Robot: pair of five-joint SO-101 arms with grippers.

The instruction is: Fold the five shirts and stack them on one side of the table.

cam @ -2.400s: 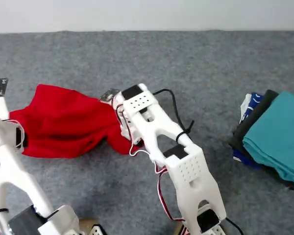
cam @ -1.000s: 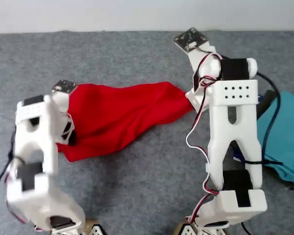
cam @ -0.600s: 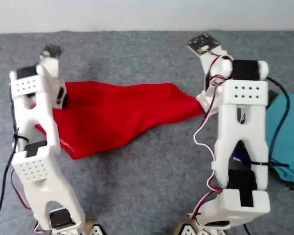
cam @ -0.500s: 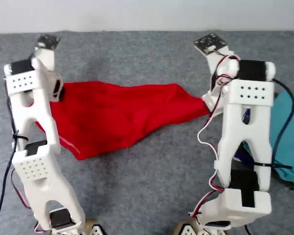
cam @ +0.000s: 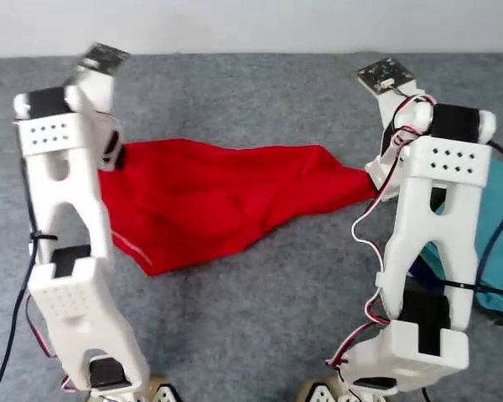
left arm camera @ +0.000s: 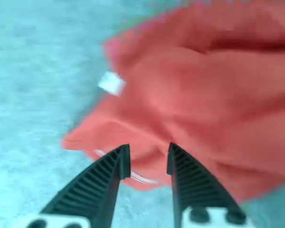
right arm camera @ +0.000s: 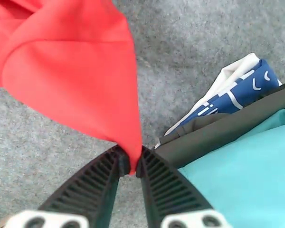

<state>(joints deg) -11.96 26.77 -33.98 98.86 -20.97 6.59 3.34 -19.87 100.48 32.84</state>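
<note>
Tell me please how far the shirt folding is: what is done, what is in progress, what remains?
Done: at the right side of the table, a teal shirt lies folded on a dark shirt and a blue-and-white shirt. In hand: the red shirt, unfolded, one corner pinched by the right gripper, the left gripper at its other end. Left: fold it and stack it there.

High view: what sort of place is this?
Likely a robot lab bench: two white arms at the ends of a red shirt on a grey cloth-topped table, folded shirts stacked beside.

Red shirt (cam: pixel 260 327) between arms; shirt stack (right arm camera: pixel 242 175) crowds right.
</note>
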